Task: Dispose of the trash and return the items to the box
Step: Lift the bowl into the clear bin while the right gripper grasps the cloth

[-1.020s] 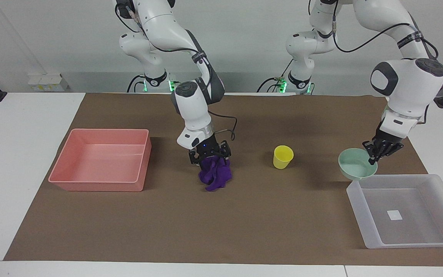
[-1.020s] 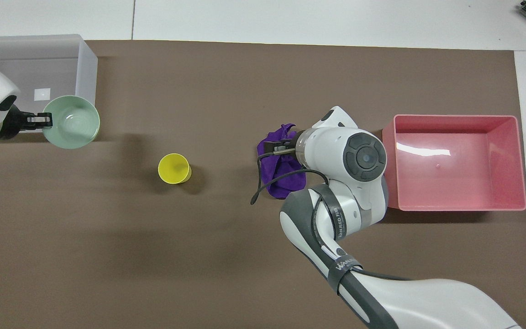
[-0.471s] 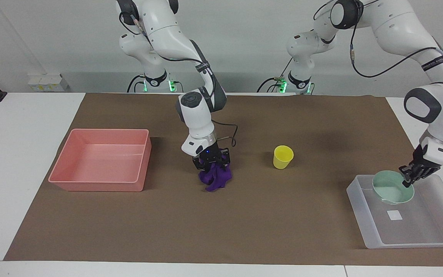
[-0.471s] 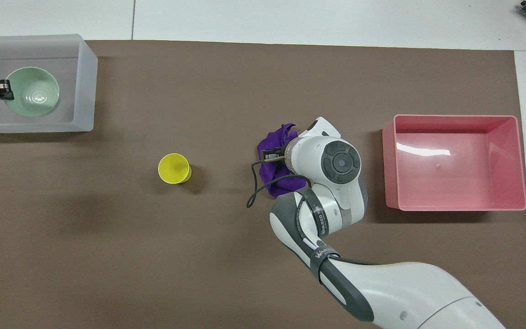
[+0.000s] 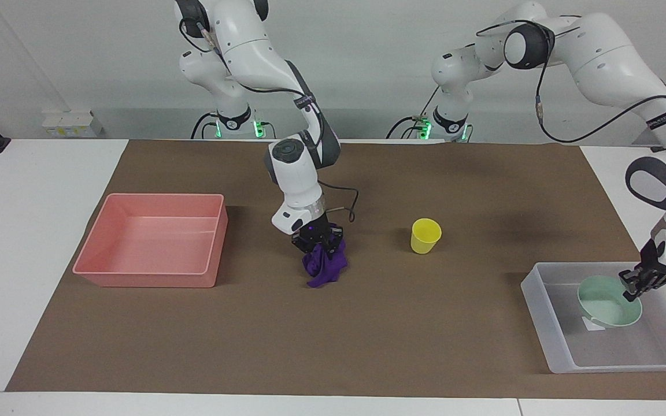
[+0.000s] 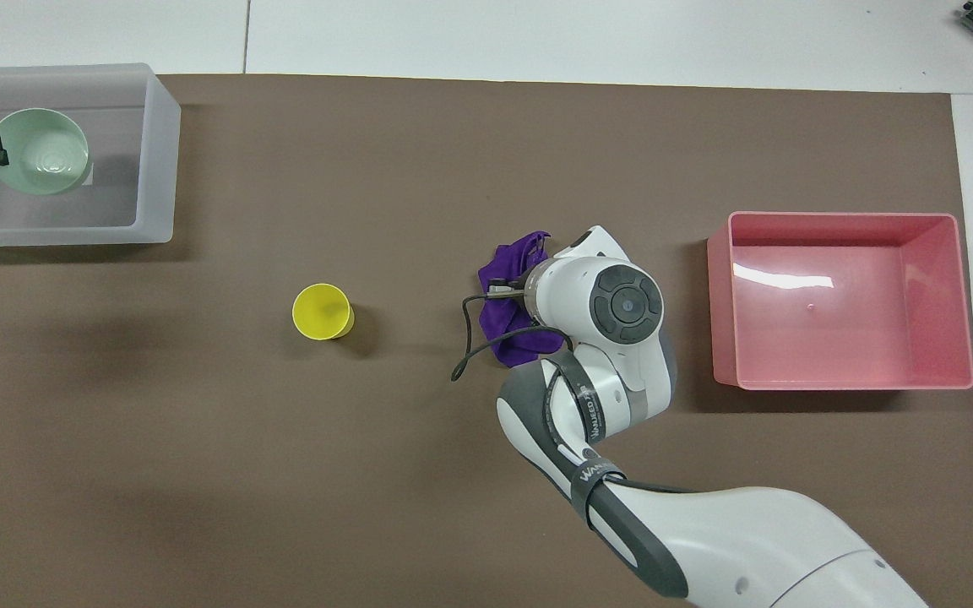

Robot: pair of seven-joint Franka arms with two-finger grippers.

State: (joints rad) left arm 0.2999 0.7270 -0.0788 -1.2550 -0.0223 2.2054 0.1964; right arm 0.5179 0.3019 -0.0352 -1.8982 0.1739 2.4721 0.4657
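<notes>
Here the left gripper (image 5: 638, 284) pinches the rim of the mint-green bowl (image 5: 609, 301) and holds it inside the translucent box (image 5: 541, 303) at the left arm's end of the table; from the facing view the bowl looks tilted and low over the white square on the floor, though whether it already touches the floor I cannot tell. The right gripper (image 5: 317, 242) is down on the purple cloth wad (image 5: 325, 267) near the middle of the brown mat (image 5: 367, 341), its fingers buried in the top folds, so it seems closed on the cloth, whose lower part seems to rest on the mat. The yellow cup (image 5: 425, 236) stands upright on the mat between the wad and the box, untouched. The pink tray (image 5: 148, 276) sits at the right arm's end, empty as far as can be seen. As for risks: if the bowl is let go while tilted it may rock or come to rest leaning on the box wall, crowding the space the cup needs. The cloth is soft and loosely folded, so a shallow pinch could shed part of it on lifting, and a trailing fold might drag across the mat or catch the pink tray's rim rather than drop inside
</notes>
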